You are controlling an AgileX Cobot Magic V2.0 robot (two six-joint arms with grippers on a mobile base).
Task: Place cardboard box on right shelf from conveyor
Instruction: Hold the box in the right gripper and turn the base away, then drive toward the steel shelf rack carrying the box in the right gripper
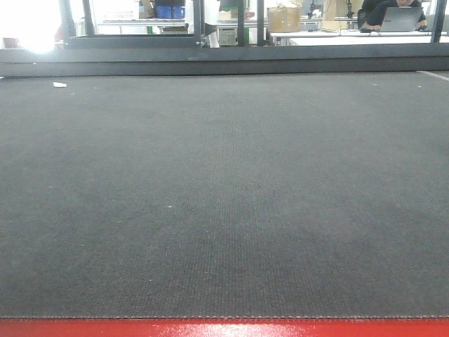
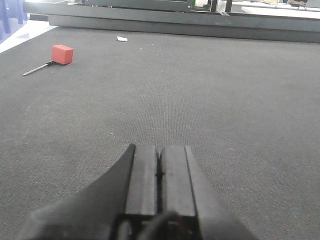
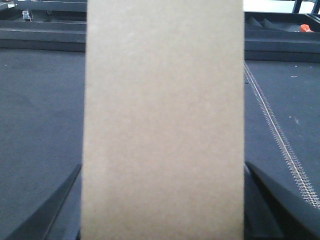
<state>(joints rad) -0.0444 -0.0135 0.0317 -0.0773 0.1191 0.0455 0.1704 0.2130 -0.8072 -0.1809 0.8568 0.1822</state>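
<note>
Closest in the front-facing view runs the glossy red front edge of the conveyor [image 1: 224, 210], a wide flat belt of dark grey, finely textured material. It carries a small white scrap [image 1: 59, 85] at far left, and the task's box does not show here. In the left wrist view the nearest thing is the black left gripper [image 2: 160, 167], its two fingers pressed flat together with nothing between them, poised low over the belt. Well beyond it, to the left, lie a small red block [image 2: 62, 54] and a thin metal rod [image 2: 36, 70] touching it. In the right wrist view the plain tan, tall, narrow cardboard box [image 3: 163, 120] fills the middle of the frame right against the camera. The right gripper [image 3: 163, 167] is clamped on it, one dark finger flush against each narrow side. Whether the box's base rests on the belt or hangs above it is hidden. A metal-laced seam [image 3: 275, 135] crosses the belt to its right. The box looks light and fairly stiff, but its smooth faces may slip and thin walls could dent, so a moderate squeeze across the narrow width, near mid-height, seems the safest hold. The right shelf is in none of the views.
</note>
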